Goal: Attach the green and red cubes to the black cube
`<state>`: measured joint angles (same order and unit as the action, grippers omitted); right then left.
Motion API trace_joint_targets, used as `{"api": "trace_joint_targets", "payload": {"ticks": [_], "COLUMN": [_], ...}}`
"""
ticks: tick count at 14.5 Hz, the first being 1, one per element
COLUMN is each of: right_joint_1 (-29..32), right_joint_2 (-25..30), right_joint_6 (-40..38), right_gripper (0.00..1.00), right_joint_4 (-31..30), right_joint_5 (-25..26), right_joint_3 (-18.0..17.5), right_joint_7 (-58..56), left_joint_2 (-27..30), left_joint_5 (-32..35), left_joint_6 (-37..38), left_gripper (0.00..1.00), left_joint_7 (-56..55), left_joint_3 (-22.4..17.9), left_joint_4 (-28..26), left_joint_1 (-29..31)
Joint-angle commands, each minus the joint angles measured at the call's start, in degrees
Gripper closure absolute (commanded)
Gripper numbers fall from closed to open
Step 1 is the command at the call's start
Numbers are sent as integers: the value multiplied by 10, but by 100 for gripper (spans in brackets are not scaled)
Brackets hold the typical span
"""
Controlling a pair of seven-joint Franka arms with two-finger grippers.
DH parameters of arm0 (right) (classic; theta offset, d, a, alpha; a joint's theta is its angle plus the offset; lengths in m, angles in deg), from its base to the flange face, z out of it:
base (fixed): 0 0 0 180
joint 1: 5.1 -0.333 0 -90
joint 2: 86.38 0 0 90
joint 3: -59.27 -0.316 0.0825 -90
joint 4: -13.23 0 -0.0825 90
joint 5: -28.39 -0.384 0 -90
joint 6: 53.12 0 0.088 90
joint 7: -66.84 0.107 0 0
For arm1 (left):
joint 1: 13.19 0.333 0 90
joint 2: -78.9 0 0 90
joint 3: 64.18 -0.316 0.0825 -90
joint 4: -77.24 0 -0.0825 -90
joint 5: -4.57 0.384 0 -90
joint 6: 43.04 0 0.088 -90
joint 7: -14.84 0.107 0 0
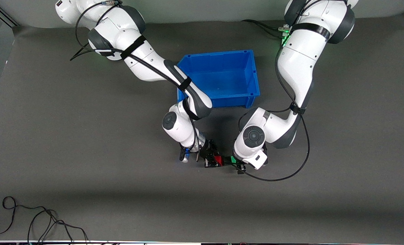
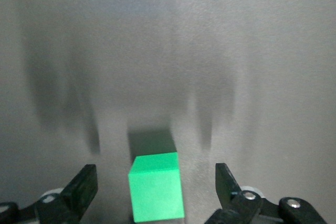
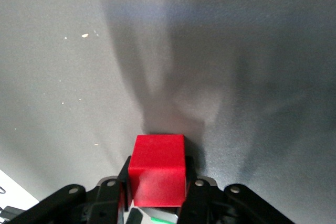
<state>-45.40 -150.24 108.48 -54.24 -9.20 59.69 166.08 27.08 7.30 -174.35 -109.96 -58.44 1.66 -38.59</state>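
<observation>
Grey matte worktop, blue plastic bin farther from cam. Right pincer clamped on small red matte cube; left pincer apart around small green matte cube. Black cube not discernible. Align faces square, press w/ slow, even force.

Grey mat covers table; cables at edge.

Matte green cube, red cube; blue bin probably glossy plastic.

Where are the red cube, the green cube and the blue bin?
red cube [image 3: 157,169], right wrist view, front face.
green cube [image 2: 156,186], left wrist view, front face.
blue bin [image 1: 251,73], front view, side wall.
</observation>
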Motion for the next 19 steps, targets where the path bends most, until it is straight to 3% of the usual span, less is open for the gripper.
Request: {"api": "trace_joint_targets", "payload": {"ticks": [1, 5, 8, 10, 12, 14, 16, 19], "right_joint_1": [-7, -5, -3, -4, 0, 1, 13, 14], "right_joint_2": [-19, -5, 30, 66, 110, 154, 204, 269], "right_joint_6": [4, -1, -31, -109, -200, -296, -401, -549], "right_gripper": [0, 0, 0, 0, 0, 0, 0, 0], "right_joint_4": [27, 28, 21, 22, 22, 23, 21, 21], "right_joint_5": [18, 18, 18, 18, 18, 18, 18, 17], "right_joint_3": [9, 17, 31, 62, 91, 131, 148, 217], "right_joint_7": [26, 26, 25, 25, 18, -6, -84, -203], "left_joint_2": [22, 67, 116, 148, 174, 214, 263, 340], "left_joint_5": [7, 9, 7, 0, -11, -13, -13, -5], "left_joint_6": [16, 58, 154, 235, 270, 275, 267, 249], "left_gripper": [0, 0, 0, 0, 0, 0, 0, 0], "left_joint_7": [-2, 64, 202, 317, 385, 538, 621, 828], "left_joint_3": [-10, -9, -6, -5, -5, -6, -6, -10], "left_joint_4": [7, 7, 2, -4, -12, -55, -110, -195], "left_joint_1": [6, 43, 78, 113, 143, 166, 196, 223]}}
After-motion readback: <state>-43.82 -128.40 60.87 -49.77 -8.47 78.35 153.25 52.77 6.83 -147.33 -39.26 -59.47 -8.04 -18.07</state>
